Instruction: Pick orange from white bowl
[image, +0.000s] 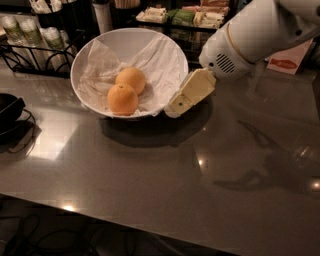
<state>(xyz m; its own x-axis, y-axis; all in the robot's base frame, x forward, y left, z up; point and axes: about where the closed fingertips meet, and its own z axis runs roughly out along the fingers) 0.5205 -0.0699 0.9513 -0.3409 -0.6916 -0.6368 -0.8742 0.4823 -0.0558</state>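
Observation:
A wide white bowl (125, 42) lined with crumpled white paper stands on the grey counter. Two oranges lie in it, side by side and touching: one at the front (122, 99), one behind it to the right (131, 80). My gripper (176, 108) is cream-coloured and hangs from the white arm coming in from the upper right. Its tip is at the bowl's right rim, level with the oranges and outside the bowl. It holds nothing that I can see.
A small black device with a cable sits at the left edge of the counter. A black wire rack with bottles (30, 42) stands behind the bowl on the left. Shelves with packets (180, 15) run along the back. A red-and-white card (287, 62) is at the right.

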